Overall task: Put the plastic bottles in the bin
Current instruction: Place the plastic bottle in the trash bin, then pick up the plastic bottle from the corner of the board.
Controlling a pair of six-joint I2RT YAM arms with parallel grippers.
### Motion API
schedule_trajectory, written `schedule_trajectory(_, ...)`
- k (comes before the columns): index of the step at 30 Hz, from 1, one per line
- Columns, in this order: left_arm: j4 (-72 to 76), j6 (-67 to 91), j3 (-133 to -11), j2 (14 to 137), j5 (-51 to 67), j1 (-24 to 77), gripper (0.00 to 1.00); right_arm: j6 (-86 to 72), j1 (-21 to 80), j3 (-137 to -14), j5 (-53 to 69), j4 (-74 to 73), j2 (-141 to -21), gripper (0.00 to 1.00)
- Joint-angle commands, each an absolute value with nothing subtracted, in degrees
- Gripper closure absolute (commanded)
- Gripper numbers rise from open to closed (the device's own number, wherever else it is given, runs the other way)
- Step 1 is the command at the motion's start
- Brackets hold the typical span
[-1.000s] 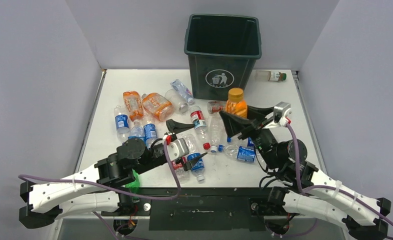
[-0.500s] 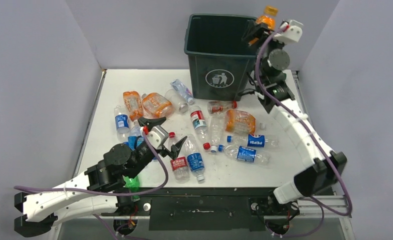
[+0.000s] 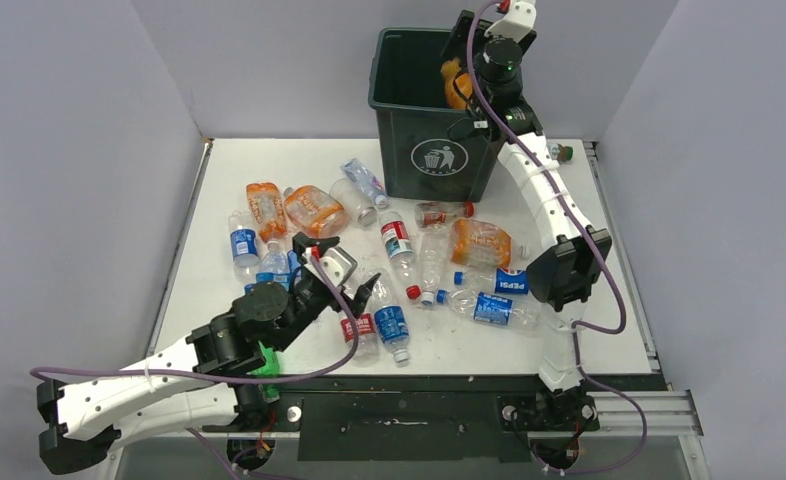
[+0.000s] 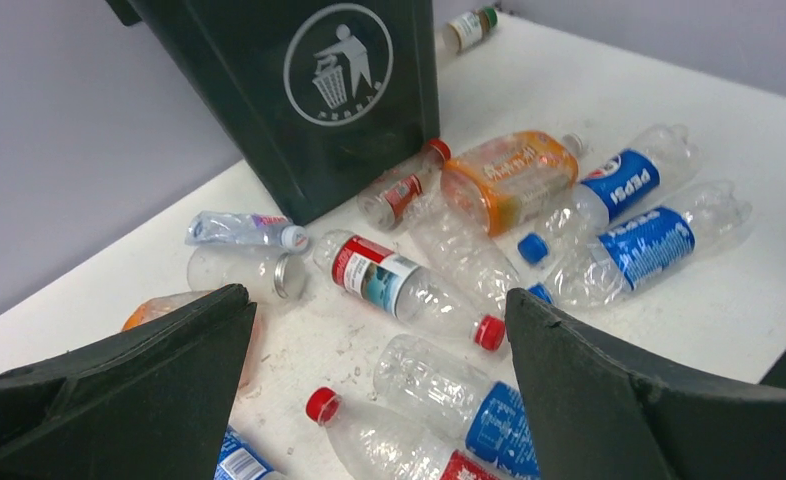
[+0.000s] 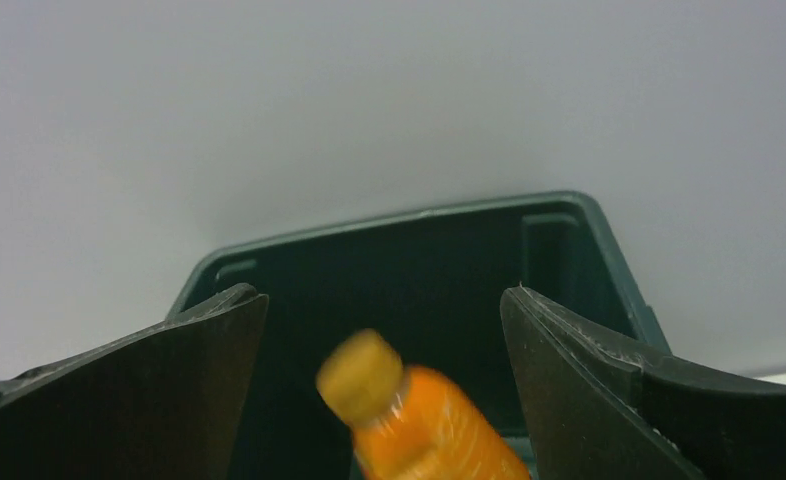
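Both are open: right gripper point(image 5: 381, 296) is over the bin point(image 5: 399, 215) mouth, jaws wide, with a blurred orange bottle point(image 5: 429, 430) loose below them, inside the rim. The left gripper point(image 4: 376, 292) hangs empty over bottles point(image 4: 399, 285) strewn on the table point(image 3: 569, 190) in front of the bin.
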State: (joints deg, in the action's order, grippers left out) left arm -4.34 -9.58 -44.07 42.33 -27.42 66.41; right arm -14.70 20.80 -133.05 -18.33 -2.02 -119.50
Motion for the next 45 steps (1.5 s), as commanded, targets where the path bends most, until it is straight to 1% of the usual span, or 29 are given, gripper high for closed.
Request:
schedule_trajectory(1, 3.66, -8.49, -43.01, 38.46, -30.73, 65.4, 0.04, -16.18, 21.05, -136.77, -15.43, -3.26, -115.24, 0.1)
schedule_trajectory(4, 5.93, -7.57, -41.75, 36.9, -31.65, 64.61, 0.04, -16.39, 20.88, -132.11, -16.39, -1.45, -109.97, 0.1)
schedule_trajectory(9, 6.49, -6.25, -42.17, 36.95, -33.52, 63.84, 0.04, -17.19, 19.69, -112.27, -24.19, 6.79, -95.07, 0.1)
schedule_trajectory(12, 7.23, -6.03, -41.96, 37.13, -35.32, 63.57, 0.04, -23.09, 15.22, -101.53, -29.0, 6.46, -87.53, 0.1)
schedule_trajectory(14, 7.68, -5.91, -41.67, 37.33, -36.37, 63.56, 0.04, -31.34, 9.33, -93.82, -26.66, 5.55, -84.36, 0.1)
schedule_trajectory(17, 8.48, -5.86, -41.01, 37.61, -36.69, 63.76, 0.04, -44.92, -1.08, -84.03, -18.65, 3.93, -82.69, 0.1)
schedule_trajectory(19, 8.52, -6.23, -40.75, 38.06, -36.65, 63.89, 0.04, -48.7, -5.28, -78.33, -14.98, 5.2, -83.48, 0.1)
schedule_trajectory(25, 6.18, -8.87, -41.56, 39.77, -36.46, 64.07, 0.04, -55.48, -8.4, -69.82, -15.19, 12.87, -88.87, 0.1)
schedule_trajectory(29, 6.12, -10.38, -41.23, 40.4, -36.46, 64.07, 0.04, -58.17, -9.08, -72.48, -13.7, 14.82, -97.81, 0.1)
schedule_trajectory(36, 6.5, -11.35, -40.56, 41.39, -36.79, 63.86, 0.04, -66.69, -11.71, -76.78, -9.64, 24.53, -112.18, 0.1)
schedule_trajectory(39, 6.1, -11.37, -40.74, 43.03, -36.49, 63.64, 0.04, -69.49, -12.77, -81.01, -8.81, 25.42, -117.98, 0.1)
schedule_trajectory(45, 6.02, -14.38, -40.78, 45.83, -39.09, 63.28, 0.04, -69.08, -12.83, -92.76, -9.76, 22.0, -128.91, 0.1)
